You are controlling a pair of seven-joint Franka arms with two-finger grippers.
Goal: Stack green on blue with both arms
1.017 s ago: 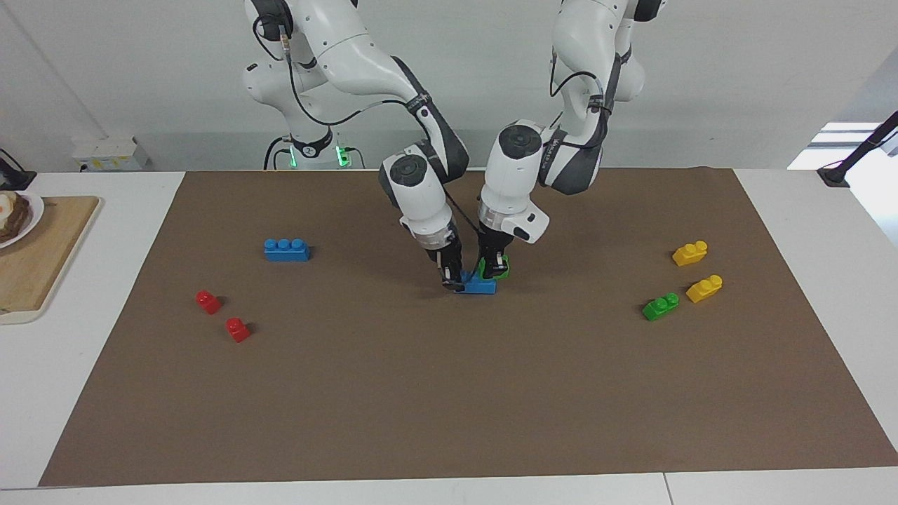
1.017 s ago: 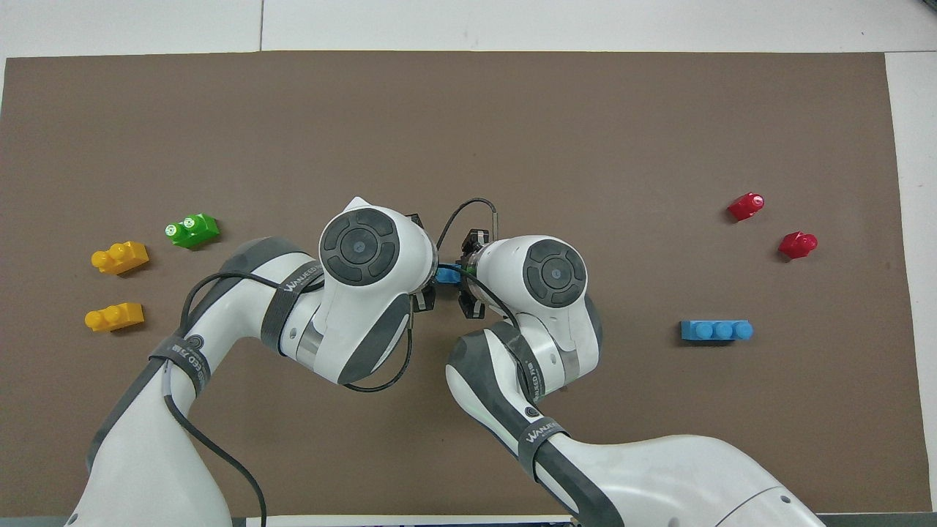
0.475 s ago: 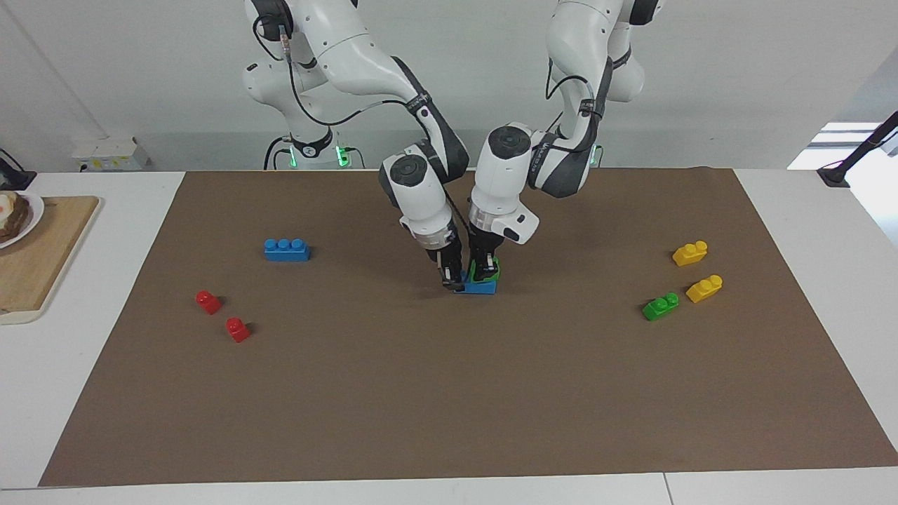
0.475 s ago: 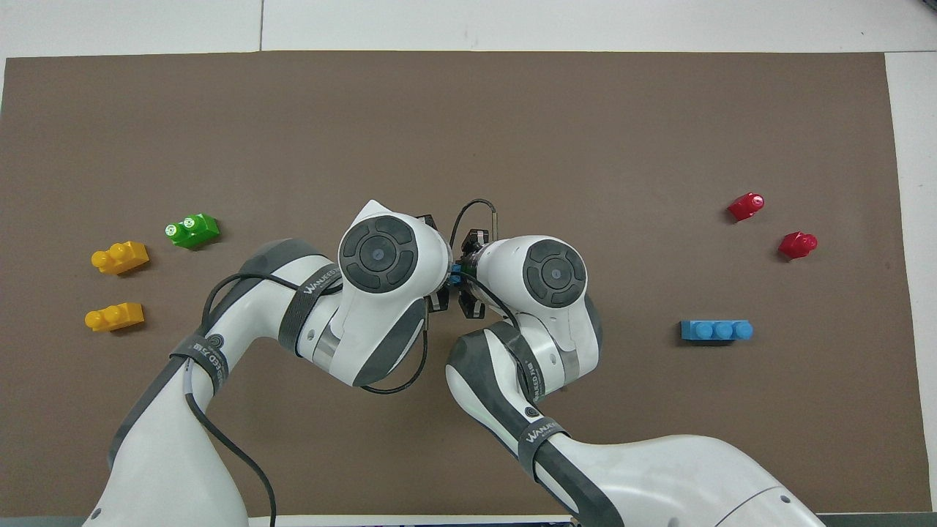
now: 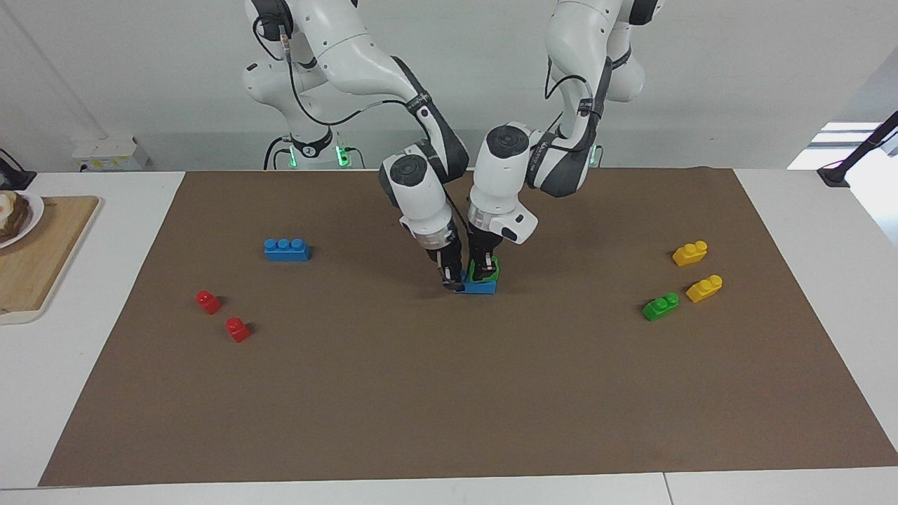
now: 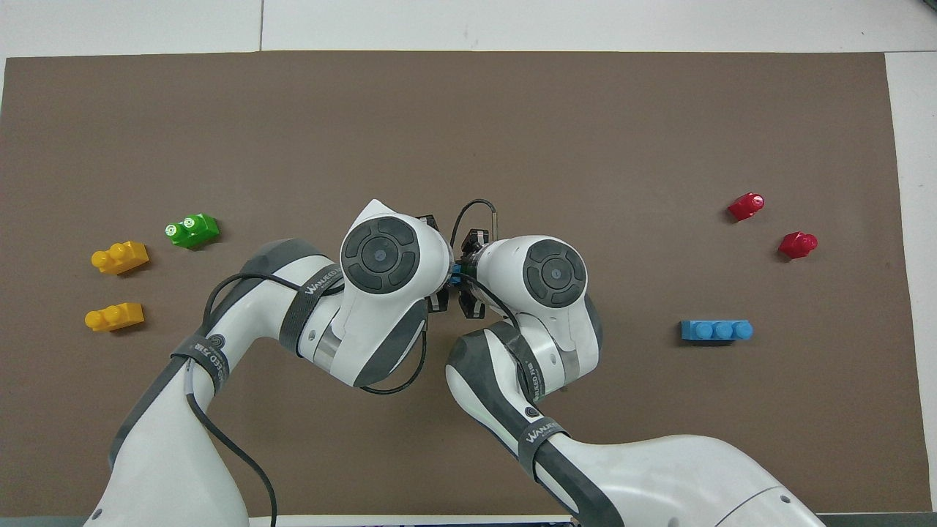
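In the facing view a blue three-stud brick (image 5: 481, 287) lies mid-mat. My right gripper (image 5: 454, 279) is shut on its end toward the right arm. My left gripper (image 5: 483, 271) is shut on a green two-stud brick (image 5: 494, 266) and holds it down on top of the blue brick. In the overhead view both wrists cover the pair, and only a sliver of the blue brick (image 6: 455, 275) shows between them. A second blue brick (image 5: 286, 250) and a second green brick (image 5: 660, 306) lie loose on the mat.
Two yellow bricks (image 5: 689, 253) (image 5: 704, 288) lie by the loose green brick toward the left arm's end. Two red bricks (image 5: 208, 301) (image 5: 237, 329) lie toward the right arm's end. A wooden board (image 5: 42, 259) sits off the brown mat (image 5: 449, 393) there.
My left gripper has moved the green brick a little sideways toward the right arm's end, level over the blue brick. The right gripper has held still.
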